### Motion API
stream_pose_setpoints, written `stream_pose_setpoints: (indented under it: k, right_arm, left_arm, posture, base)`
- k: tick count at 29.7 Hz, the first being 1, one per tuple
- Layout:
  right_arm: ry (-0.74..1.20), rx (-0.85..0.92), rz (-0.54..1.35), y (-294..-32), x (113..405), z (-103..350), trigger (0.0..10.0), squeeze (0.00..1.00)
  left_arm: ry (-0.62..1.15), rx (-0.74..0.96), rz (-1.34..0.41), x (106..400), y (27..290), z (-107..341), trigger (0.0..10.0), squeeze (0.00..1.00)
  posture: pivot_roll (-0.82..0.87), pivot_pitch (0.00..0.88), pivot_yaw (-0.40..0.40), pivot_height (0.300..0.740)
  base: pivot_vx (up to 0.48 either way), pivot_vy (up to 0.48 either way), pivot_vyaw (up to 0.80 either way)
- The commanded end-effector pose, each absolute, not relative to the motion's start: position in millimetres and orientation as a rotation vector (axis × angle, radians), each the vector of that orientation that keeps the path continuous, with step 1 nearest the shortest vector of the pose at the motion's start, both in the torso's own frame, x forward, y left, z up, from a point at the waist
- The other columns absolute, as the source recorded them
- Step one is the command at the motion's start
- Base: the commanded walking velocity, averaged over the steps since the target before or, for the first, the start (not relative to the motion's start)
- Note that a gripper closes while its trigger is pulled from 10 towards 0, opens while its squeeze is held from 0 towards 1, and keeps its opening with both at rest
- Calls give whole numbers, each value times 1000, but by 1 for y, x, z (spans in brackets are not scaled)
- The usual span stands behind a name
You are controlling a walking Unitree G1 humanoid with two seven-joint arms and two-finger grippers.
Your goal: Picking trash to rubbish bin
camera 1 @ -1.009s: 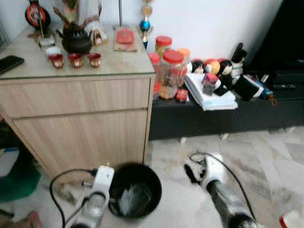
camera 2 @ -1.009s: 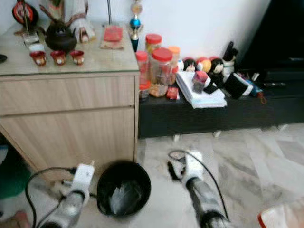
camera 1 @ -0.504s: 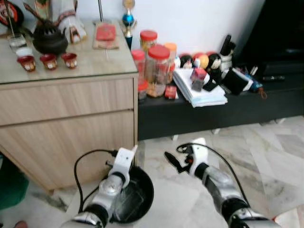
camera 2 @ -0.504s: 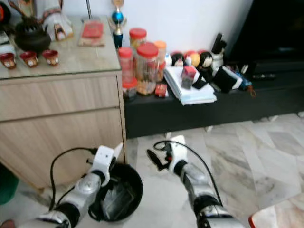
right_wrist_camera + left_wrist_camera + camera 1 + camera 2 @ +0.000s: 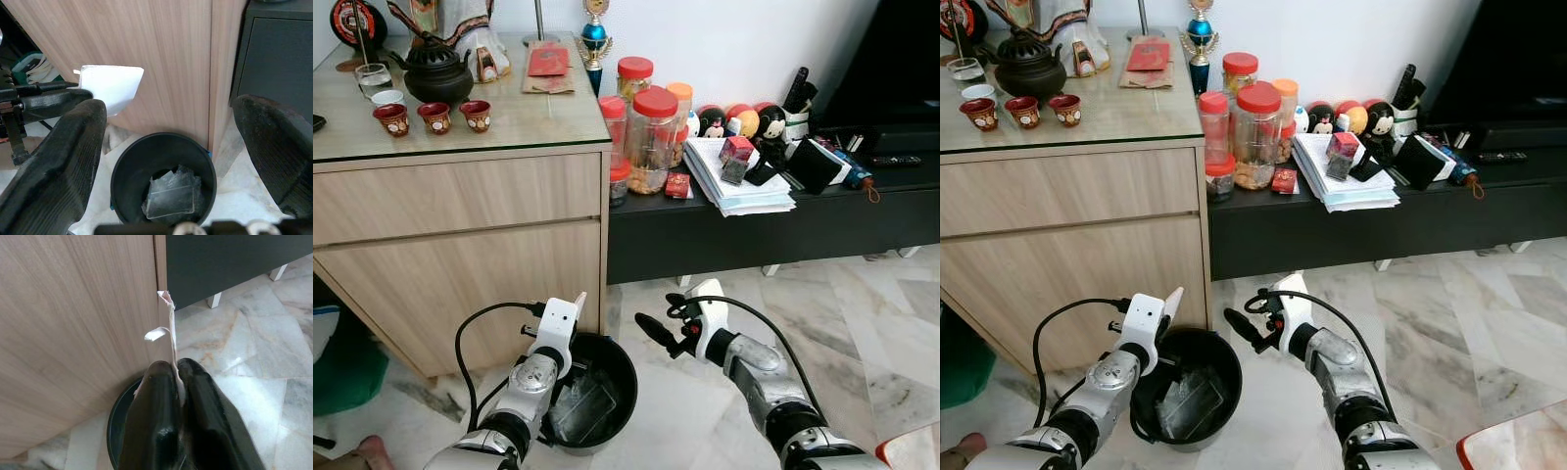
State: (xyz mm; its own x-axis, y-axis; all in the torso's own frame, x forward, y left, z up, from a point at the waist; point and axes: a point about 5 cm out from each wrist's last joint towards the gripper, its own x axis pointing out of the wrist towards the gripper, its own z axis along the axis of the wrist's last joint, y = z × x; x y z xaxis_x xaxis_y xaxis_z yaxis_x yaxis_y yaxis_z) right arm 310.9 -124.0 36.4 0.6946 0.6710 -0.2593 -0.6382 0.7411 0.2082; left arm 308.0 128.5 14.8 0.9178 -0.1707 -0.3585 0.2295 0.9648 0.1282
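Holding a thin white scrap of paper (image 5: 168,328) pinched between the closed fingers of my left gripper (image 5: 177,382), I am hovering that gripper just above the rim of the black rubbish bin (image 5: 625,354), on the side of the bin nearest the wooden cabinet (image 5: 460,215). The scrap is sticking up out of the fingertips, its free end curling over, with the cabinet's front panel right behind it. Seen from my right wrist, the same scrap (image 5: 111,85) is showing as a flat white sheet above and to one side of the bin's mouth.

My right gripper (image 5: 658,333) is hanging over the marble floor (image 5: 862,323) just beside the bin, on the side away from the cabinet, its two fingers (image 5: 58,166) spread wide apart and gripping nothing. It is pointing toward the bin.

Inside the bin a crumpled piece of clear plastic (image 5: 172,198) is lying on the bottom. The bin is standing on the floor against the foot of the cabinet, close to the corner where the cabinet is meeting the low black shelf (image 5: 754,235)
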Motion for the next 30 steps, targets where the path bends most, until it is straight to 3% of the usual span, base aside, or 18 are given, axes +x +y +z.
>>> stream_pose_setpoints:
  k: [1,17,18,24,30]
  right_arm:
    - [324,91,726,-127,312,39,10000,0]
    - [334,99,707,-130,310,36,10000,0]
    - [330,99,700,-130,310,36,10000,0]
    - [296,98,648,-133,314,40,10000,0]
    - [165,93,536,-134,324,57,10000,0]
  left_arm:
    - [351,187,-209,308,129,15,10000,1000]
    - [350,194,-180,308,135,15,10000,1000]
    - [348,209,-171,309,136,15,10000,0]
    - [307,207,-94,309,141,18,10000,0]
    - [141,237,56,307,151,33,10000,0]
  posture:
    - [-10,85,-92,740]
    - [-8,82,-95,740]
    - [-8,82,-95,740]
    - [-8,82,-93,740]
    - [-6,77,-92,740]
  base:
    - [0,0,0]
    - [0,0,0]
    - [0,0,0]
    - [0,0,0]
    - [0,0,0]
